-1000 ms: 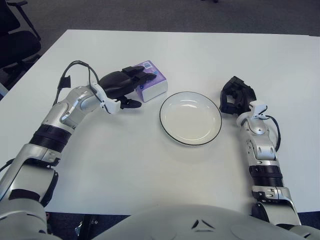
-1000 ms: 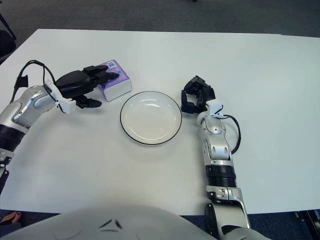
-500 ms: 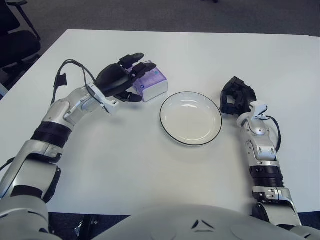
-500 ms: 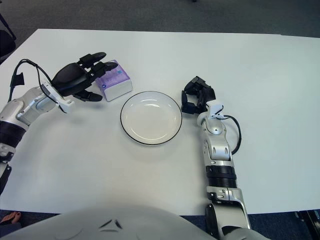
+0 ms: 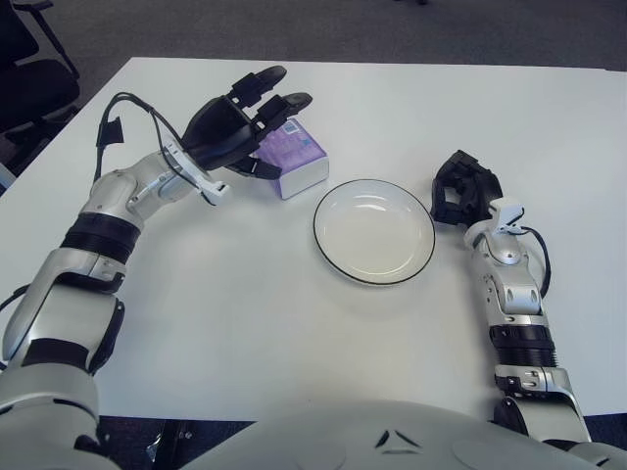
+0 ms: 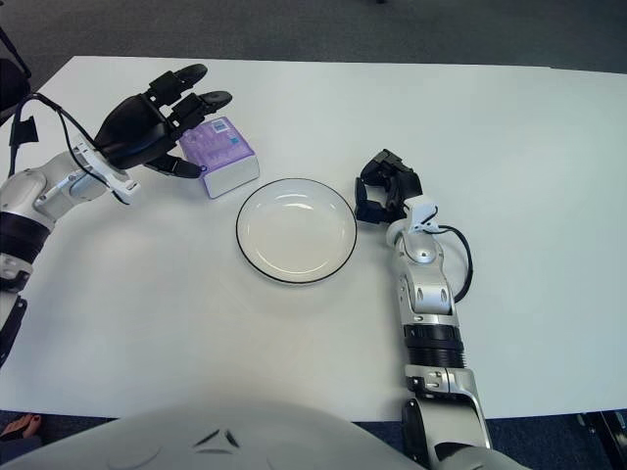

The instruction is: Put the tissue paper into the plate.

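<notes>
**Left hand spread above the tissue pack, plate waiting alongside**

Your left hand (image 5: pixel 238 132) hangs over the white desk (image 5: pixel 294 323) with its black fingers (image 5: pixel 263 81) fanned wide, holding nothing. The purple-and-white tissue pack (image 5: pixel 297 162) lies on the desk just under and to the right of that hand, its near-left edge partly covered by the thumb. Whether thumb and pack touch cannot be told. The white plate with a dark rim (image 5: pixel 373 231) sits near the pack, to its right and a little closer to you, with nothing in it. Your right hand (image 6: pixel 385 193) shows just beside the plate's right edge, fingers curled in, gripping nothing. The left eye view takes in a black office chair (image 5: pixel 27 69) off the desk's far-left corner; the right eye view shows only a sliver of it.
</notes>
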You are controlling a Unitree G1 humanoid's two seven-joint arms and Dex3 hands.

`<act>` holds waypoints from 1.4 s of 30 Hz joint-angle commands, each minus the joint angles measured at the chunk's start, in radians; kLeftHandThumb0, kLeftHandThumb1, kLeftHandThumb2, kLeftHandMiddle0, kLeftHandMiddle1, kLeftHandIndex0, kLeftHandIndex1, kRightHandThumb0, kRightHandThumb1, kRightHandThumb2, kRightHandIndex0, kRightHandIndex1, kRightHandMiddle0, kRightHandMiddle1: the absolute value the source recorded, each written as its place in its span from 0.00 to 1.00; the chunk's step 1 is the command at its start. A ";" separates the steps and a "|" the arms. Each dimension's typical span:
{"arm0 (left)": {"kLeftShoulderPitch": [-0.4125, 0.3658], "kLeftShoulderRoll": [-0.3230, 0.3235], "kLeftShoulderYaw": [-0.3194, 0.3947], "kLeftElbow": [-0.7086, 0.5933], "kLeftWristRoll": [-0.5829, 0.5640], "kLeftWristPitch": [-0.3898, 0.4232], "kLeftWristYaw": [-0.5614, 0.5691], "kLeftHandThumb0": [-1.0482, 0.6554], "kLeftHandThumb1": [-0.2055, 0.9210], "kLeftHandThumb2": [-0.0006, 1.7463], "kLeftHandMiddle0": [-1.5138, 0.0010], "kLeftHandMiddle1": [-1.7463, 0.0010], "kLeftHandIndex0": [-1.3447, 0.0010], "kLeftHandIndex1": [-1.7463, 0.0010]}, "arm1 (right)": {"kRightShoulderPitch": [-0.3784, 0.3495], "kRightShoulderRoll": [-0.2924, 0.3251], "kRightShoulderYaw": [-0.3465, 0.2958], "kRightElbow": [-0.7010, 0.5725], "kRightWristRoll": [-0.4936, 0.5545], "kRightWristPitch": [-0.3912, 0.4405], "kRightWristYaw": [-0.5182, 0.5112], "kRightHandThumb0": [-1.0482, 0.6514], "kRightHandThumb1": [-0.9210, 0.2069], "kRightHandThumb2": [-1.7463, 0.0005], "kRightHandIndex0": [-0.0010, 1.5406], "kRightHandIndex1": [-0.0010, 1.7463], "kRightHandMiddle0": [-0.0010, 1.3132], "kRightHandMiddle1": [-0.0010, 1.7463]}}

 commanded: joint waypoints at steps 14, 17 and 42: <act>-0.249 -0.005 -0.157 0.233 0.146 -0.105 0.027 0.00 1.00 0.31 0.98 0.97 1.00 0.88 | 0.212 0.068 0.009 0.077 0.018 0.003 0.008 0.33 0.56 0.23 0.77 1.00 0.48 1.00; -0.286 -0.013 -0.187 0.271 0.161 -0.120 0.016 0.00 1.00 0.31 0.97 0.96 1.00 0.87 | 0.213 0.068 0.009 0.076 0.017 0.004 0.008 0.33 0.56 0.23 0.77 1.00 0.48 1.00; -0.431 -0.070 -0.289 0.482 0.066 -0.177 -0.382 0.00 0.98 0.18 1.00 1.00 1.00 0.93 | 0.218 0.070 0.005 0.069 0.023 0.003 0.021 0.33 0.55 0.23 0.76 1.00 0.48 1.00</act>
